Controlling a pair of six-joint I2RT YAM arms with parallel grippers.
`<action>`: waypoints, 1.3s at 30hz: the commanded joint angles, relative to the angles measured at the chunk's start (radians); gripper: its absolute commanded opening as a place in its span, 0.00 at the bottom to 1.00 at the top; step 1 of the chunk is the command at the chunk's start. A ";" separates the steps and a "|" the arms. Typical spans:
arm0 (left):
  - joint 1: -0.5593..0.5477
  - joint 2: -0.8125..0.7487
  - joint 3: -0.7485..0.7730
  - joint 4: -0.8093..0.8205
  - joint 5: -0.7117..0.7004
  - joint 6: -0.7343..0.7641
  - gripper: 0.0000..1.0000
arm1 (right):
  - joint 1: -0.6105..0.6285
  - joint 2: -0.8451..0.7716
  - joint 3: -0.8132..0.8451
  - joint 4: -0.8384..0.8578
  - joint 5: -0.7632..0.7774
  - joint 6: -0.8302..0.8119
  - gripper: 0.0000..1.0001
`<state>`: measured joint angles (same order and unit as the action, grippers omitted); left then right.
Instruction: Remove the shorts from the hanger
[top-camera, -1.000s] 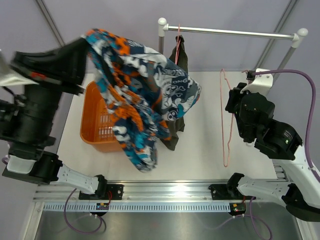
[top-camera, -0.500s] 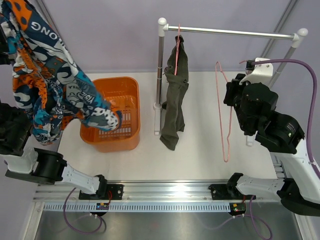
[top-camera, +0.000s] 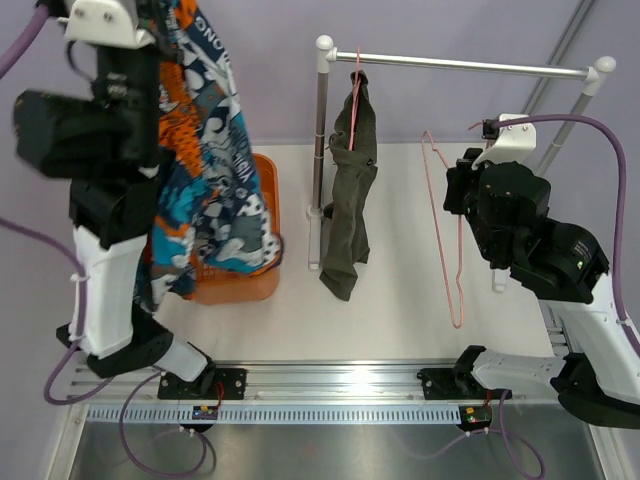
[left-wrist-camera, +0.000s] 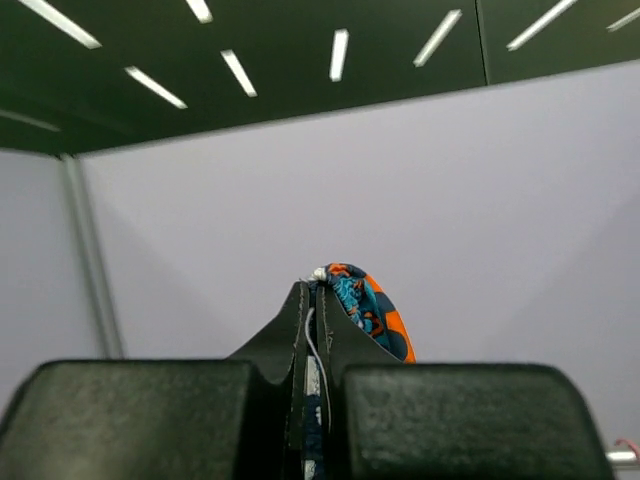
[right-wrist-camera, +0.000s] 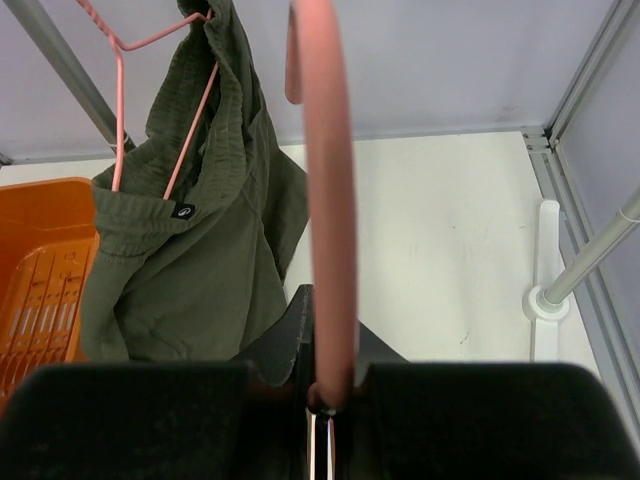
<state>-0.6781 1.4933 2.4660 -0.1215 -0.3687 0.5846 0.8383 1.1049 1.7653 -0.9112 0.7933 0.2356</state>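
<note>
My left gripper (left-wrist-camera: 318, 290) is raised high at the left and shut on the printed blue, orange, white and black shorts (top-camera: 205, 170); the cloth shows between its jaws (left-wrist-camera: 365, 305). The shorts hang down over the orange basket (top-camera: 265, 180). The olive-green shorts (top-camera: 350, 195) hang on a pink hanger (top-camera: 354, 90) from the rail, also seen in the right wrist view (right-wrist-camera: 190, 270). My right gripper (right-wrist-camera: 325, 385) is shut on an empty pink hanger (top-camera: 445, 240), whose wire rises between the jaws (right-wrist-camera: 328, 200).
A white rack with a metal rail (top-camera: 470, 66) spans the back, its left post (top-camera: 321, 150) beside the basket and its right post foot (right-wrist-camera: 550, 295) near my right arm. The orange basket also shows in the right wrist view (right-wrist-camera: 40, 270).
My left arm has swung up and in, carrying the printed shorts from the far left to above the basket. My right gripper with the empty hanger has shifted slightly left.
</note>
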 joint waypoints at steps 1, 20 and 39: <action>0.259 0.060 0.060 -0.147 0.233 -0.490 0.00 | -0.010 0.022 0.042 -0.018 -0.026 0.001 0.00; 0.790 0.030 -0.344 -0.112 0.597 -1.180 0.00 | -0.010 -0.023 -0.035 -0.006 -0.039 0.010 0.00; 0.462 -0.651 -1.533 -0.121 0.079 -1.247 0.00 | -0.028 -0.002 -0.029 0.046 -0.074 -0.022 0.00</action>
<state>-0.2165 0.8413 1.0145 -0.2485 -0.1581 -0.5980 0.8337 1.0897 1.7218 -0.9092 0.7456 0.2344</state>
